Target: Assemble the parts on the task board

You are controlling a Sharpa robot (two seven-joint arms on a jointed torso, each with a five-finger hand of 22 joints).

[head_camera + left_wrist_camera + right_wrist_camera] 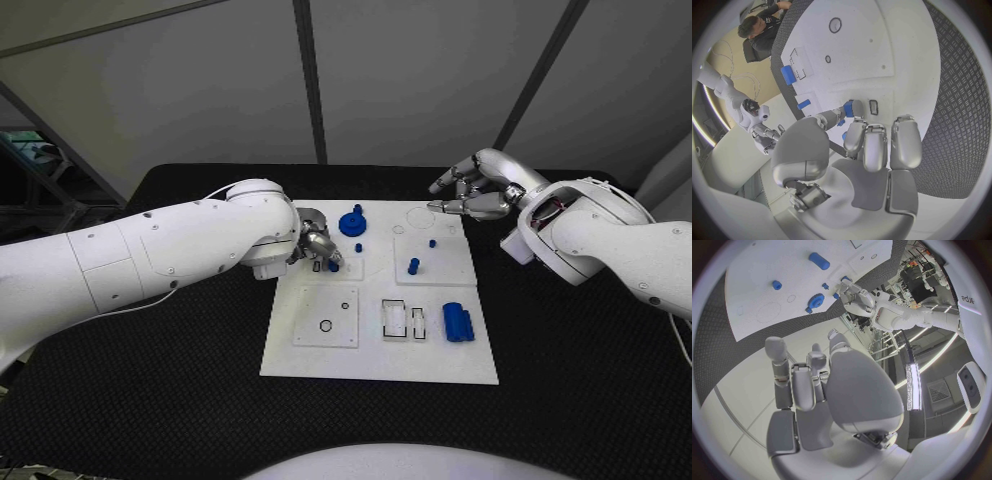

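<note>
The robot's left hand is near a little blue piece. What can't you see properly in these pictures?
- Head view: the left hand is half hidden by its own arm, so whether it holds the small blue part is unclear.
- Left wrist view: the fingers cover most of that part.
- Head view: the outlines on the task board are too small to read.
- The right hand hovers, seemingly empty.

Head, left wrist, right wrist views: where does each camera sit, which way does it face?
Head view: on the robot's head, looking down at the task board on the black table; both white arms come in, left hand at the board's edge, right hand above its far corner.
Left wrist view: behind the left hand, facing the board; its fingers pinch a small blue part.
Right wrist view: behind the right hand, facing the board and the left hand.
Shared: the board and blue cylinder.
</note>
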